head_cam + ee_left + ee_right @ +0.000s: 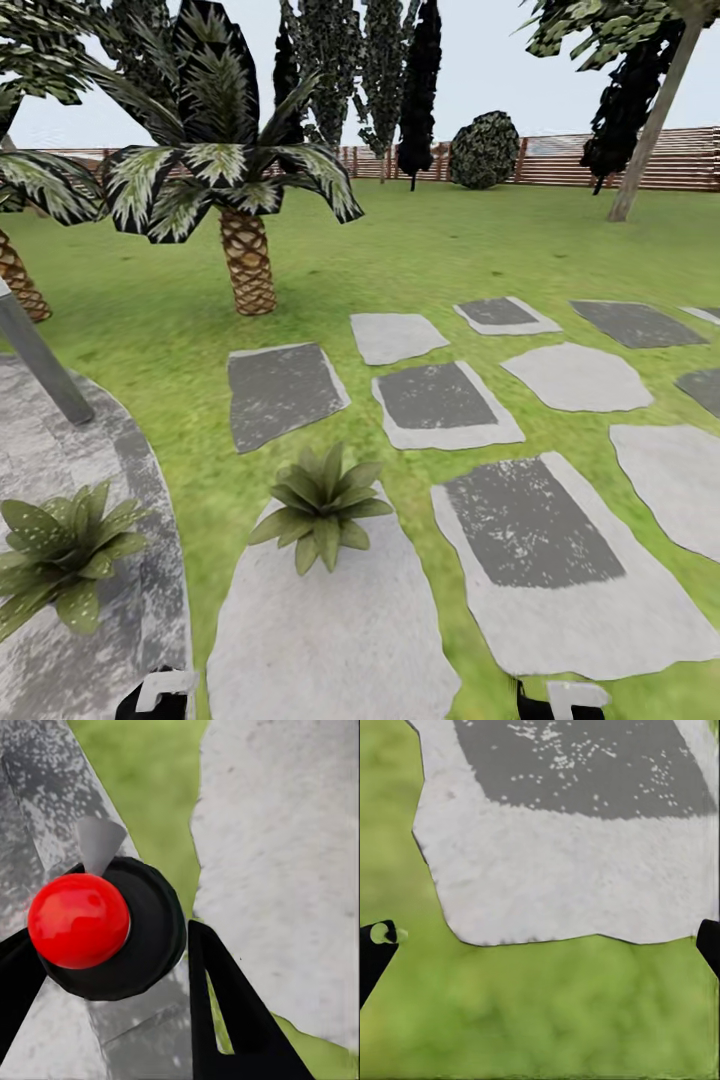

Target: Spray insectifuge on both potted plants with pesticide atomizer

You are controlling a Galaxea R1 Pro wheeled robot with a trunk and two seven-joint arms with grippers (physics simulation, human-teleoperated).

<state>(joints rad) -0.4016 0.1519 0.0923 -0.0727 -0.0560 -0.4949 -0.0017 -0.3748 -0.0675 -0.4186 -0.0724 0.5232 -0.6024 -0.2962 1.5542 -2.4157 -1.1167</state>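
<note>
Two potted plants show in the head view as low rosettes of pointed green leaves. One potted plant [320, 505] sits at the far end of a pale stepping stone [330, 630], the other [60, 555] on the grey paved patio [150, 560] to the left; leaves hide their pots. In the left wrist view my left gripper [109, 934] is shut on the pesticide atomizer [146, 937], seen from above as a round black top with a red ball and a grey cone. My right gripper [545, 937] hangs open over grass beside a stone, with nothing between its fingers.
A slanted grey post [40, 360] rises from the patio's edge at the left. A palm [245, 260] stands on the lawn beyond the plants. Several grey stepping stones [440, 405] spread to the right. A brown slatted fence [640, 160] and trees close the far side.
</note>
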